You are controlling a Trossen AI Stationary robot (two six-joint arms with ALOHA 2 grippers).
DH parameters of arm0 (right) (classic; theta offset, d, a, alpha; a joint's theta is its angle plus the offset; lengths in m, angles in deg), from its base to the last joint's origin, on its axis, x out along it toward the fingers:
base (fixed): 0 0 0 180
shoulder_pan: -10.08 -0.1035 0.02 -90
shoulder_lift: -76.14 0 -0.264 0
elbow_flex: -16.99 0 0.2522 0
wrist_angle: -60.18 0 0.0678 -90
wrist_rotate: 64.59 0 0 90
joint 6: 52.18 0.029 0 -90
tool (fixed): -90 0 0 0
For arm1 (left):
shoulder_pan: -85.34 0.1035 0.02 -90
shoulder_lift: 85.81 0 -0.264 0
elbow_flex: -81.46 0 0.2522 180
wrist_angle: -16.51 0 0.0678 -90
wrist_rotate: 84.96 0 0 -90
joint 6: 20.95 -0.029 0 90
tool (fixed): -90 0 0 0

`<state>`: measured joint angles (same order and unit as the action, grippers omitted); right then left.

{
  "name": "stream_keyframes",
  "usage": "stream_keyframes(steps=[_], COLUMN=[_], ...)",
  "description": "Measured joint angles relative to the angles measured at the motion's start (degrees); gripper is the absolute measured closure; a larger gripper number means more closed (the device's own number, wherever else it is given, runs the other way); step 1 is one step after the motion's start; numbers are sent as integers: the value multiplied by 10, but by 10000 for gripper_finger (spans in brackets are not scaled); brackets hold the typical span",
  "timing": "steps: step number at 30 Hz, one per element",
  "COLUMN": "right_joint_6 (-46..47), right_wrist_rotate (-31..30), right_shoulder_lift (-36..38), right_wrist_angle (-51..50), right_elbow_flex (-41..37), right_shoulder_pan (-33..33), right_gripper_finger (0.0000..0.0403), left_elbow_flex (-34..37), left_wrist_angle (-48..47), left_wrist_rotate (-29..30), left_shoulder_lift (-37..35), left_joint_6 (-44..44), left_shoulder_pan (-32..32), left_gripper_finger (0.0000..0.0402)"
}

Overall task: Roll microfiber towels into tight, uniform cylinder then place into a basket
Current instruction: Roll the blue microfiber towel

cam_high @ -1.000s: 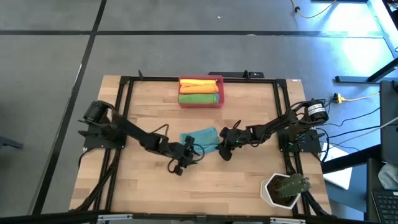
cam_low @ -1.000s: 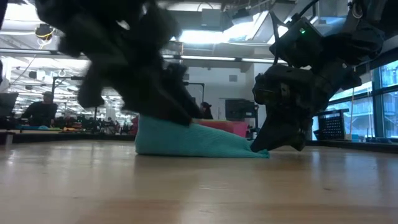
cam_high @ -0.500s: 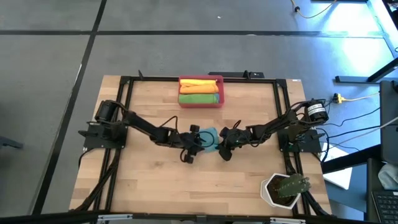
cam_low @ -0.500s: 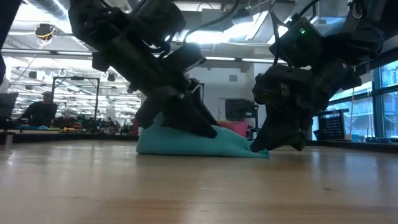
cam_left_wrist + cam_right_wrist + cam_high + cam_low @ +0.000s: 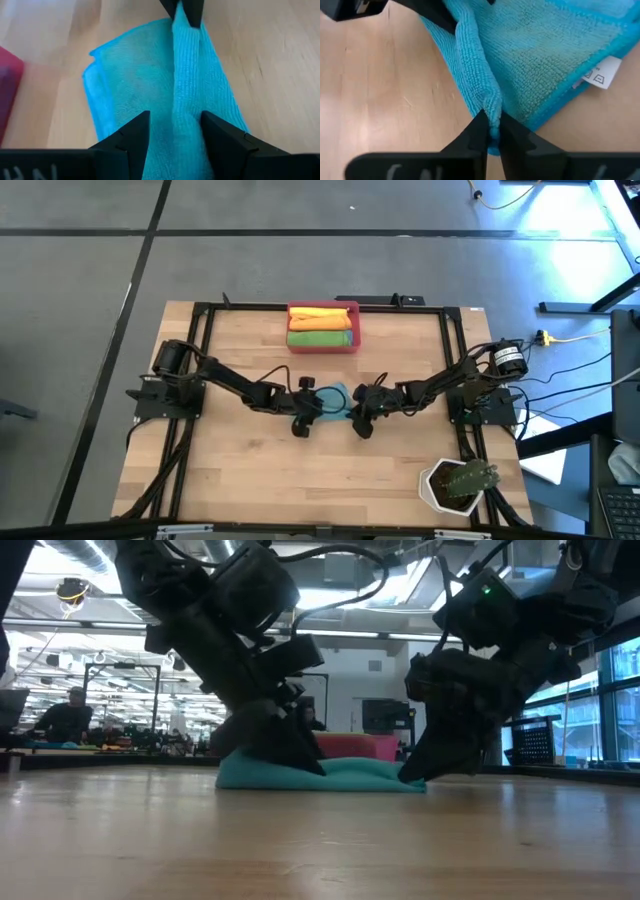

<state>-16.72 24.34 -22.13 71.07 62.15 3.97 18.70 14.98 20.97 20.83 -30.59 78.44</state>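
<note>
A teal-blue microfiber towel lies mid-table, gathered into a raised fold that runs between my two grippers. My left gripper is open at the fold's left end, one finger on each side of it. My right gripper is shut on the fold's other end. A white care label shows at the towel's edge. The red-pink basket stands at the far edge and holds a yellow-orange roll and a green roll. My left gripper comes slanting down from the table's left, its fingers straddling the raised fold. The fingertips look set down on the flat cloth; whether they touch the fold itself, I cannot tell. My right gripper pinches the end of the raised fold between its two fingers. It comes slanting down from the table's right. The fold is several layers of bunched cloth. The towel lies on the table.
A white hexagonal pot with a cactus stands at the near right corner. Black frame rails run along the table's edges. Bare wood lies near the front edge. People and desks show in the room beyond.
My left gripper has gone toward the table's far edge and down onto the teal towel's left part, turning as it went. The towel's high left side has been pressed lower. My right gripper has kept its place.
</note>
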Motion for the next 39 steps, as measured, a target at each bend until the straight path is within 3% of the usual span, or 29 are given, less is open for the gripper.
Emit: stream_keyframes(steps=[5,14,18,25,35,39], right_joint_6=[-60,-165,-225,-280,-278,-257], right_wrist_rotate=[-9,-9,-10,11,8,-22], right_shoulder_lift=[5,67,116,119,10,-15], right_wrist_angle=[13,-7,-9,-16,32,64], right_elbow_flex=[3,36,41,41,41,41], right_shoulder_pan=[0,-5,-20,-55,-30,1], right_gripper_finger=[320,199,181,225,388,388], left_elbow_flex=[-1,0,0,1,2,2], left_wrist_angle=[-25,-27,-27,-22,-14,-12], left_wrist_rotate=[2,1,0,-1,-3,-4], left_shoulder_lift=[-1,-1,-1,0,1,1], left_joint_6=[16,16,17,17,17,19], left_shoulder_pan=[-10,-14,-15,-15,-15,-15], left_gripper_finger=[234,234,234,234,234,234])
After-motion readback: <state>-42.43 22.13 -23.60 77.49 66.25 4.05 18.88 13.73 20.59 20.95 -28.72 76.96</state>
